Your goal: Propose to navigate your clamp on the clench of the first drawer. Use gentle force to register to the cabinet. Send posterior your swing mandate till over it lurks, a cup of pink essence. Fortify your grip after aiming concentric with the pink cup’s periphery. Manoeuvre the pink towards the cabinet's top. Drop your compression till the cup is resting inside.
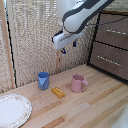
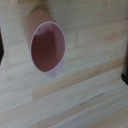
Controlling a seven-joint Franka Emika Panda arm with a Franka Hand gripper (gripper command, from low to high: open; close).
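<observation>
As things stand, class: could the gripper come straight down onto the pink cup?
Probably yes. The gripper hangs open in the air above the pink cup, which stands upright, apart from the blue cup and the yellow block; nothing lies between.

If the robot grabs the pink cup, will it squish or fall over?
Probably no squishing: the pink cup looks stiff, with a firm round rim. It stands upright on the table, taller than wide, so an off-centre nudge might tip it.
</observation>
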